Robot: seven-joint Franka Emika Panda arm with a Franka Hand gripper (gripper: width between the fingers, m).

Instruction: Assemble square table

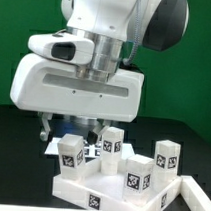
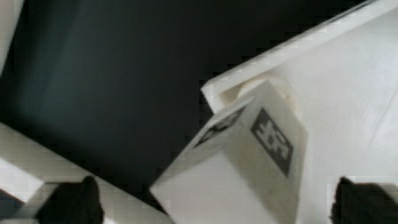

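**A:** White plastic everywhere, so let's take the count from the exterior view's left. What stands on the square tabletop (image 1: 89,198)?

**B:** Four legs, all upright inside the raised rim: far-left leg (image 1: 73,152), second leg (image 1: 111,144), front leg (image 1: 140,178) and far-right leg (image 1: 167,157). None is lying loose on the black table (image 1: 11,159). My judgement is that the task is late. Placement is done for all four, but I cannot tell whether each leg is fully seated or tightened.

**A:** And the gripper (image 1: 77,127)?

**B:** It hangs low over the two left-hand legs, with only its fingertips partly hidden behind them. In the wrist view the gripper (image 2: 217,198) is spread wide, though not fully. One of the fingers (image 2: 71,200) shows dark on each side of the leg under the wrist (image 2: 249,150), which carries two marker tags. There is a gap on both flanks and it is pinching nothing. I cannot tell which of the four legs this is.

**A:** What about edges and room to move?

**B:** The far-left leg sits just beside the rim's left wall, and the second leg is near it, so that side is tight for the fingers. The front leg is close to the front rim and the far-right leg is near the right wall. The middle of the top is the only bare patch. Above the legs the arm is free to lift straight up, and sideways moves at this height risk clipping a neighbouring leg.
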